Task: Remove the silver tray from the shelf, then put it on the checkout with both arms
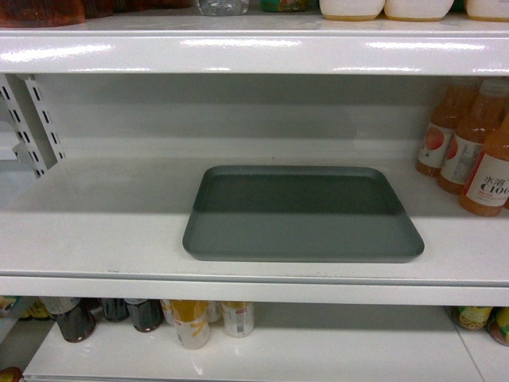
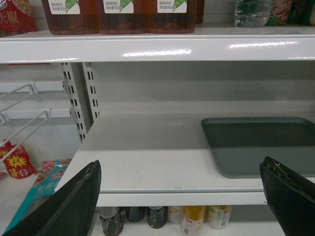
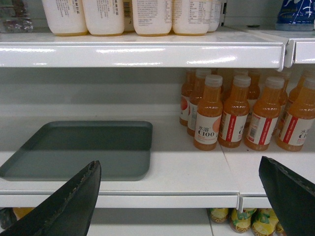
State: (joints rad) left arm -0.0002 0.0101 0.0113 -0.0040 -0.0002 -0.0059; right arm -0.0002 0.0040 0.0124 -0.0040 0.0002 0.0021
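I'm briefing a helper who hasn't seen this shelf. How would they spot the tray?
Find the white middle shelf, below the board of pale bottles. The tray lies flat near its front edge, left of the orange juice bottles. It is the only flat, grey-green, empty thing there.

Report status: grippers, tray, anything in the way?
Left gripper and right gripper open, empty, short of the shelf. Tray flat on shelf, untouched. Orange juice bottles to its right, apart from it.

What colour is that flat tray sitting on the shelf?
Matte grey-green, plain with no pattern. The grey-green tray shows best in the head view.
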